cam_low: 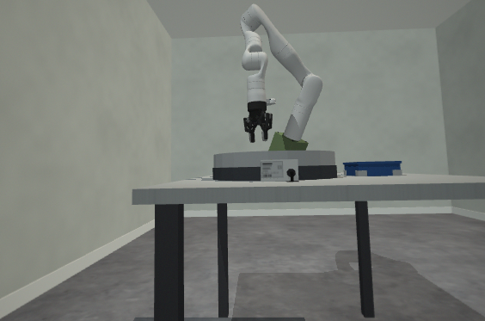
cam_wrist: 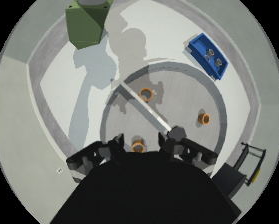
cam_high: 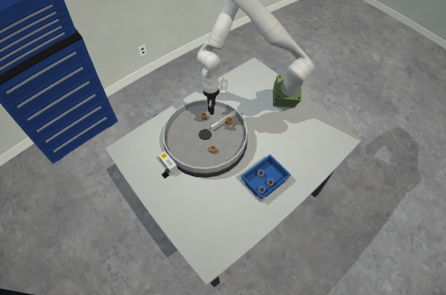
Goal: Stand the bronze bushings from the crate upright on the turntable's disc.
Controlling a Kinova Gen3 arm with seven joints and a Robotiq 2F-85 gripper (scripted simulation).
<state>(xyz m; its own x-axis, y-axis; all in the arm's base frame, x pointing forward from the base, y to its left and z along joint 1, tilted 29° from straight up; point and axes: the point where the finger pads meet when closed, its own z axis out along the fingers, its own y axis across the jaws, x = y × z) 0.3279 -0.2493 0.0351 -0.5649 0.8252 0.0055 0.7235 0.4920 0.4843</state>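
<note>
Three bronze bushings stand upright on the turntable's grey disc [cam_high: 186, 145] [cam_wrist: 183, 92]: one at the back left [cam_high: 204, 115] [cam_wrist: 138, 143], one at the back right [cam_high: 228, 120] [cam_wrist: 144, 94] and one at the front [cam_high: 213, 149] [cam_wrist: 206, 117]. My gripper [cam_high: 211, 111] [cam_low: 258, 138] [cam_wrist: 141, 138] is open and hangs just above the back-left bushing, which shows between the fingertips in the wrist view. The dark hub [cam_high: 205, 134] sits bare at the disc's centre. The blue crate [cam_high: 249, 178] [cam_low: 371, 168] [cam_wrist: 202, 43] holds three steel bushings [cam_high: 260, 173] [cam_high: 270, 182] [cam_high: 261, 189].
A raised rim [cam_high: 205, 167] [cam_low: 275, 157] [cam_wrist: 133, 98] rings the disc, and a thin grey bar [cam_high: 221, 120] reaches over it from the back right. A white control box [cam_high: 168, 162] [cam_low: 279, 169] sits at the turntable's front left. The arm's green base [cam_high: 286, 96] [cam_wrist: 86, 24] stands behind.
</note>
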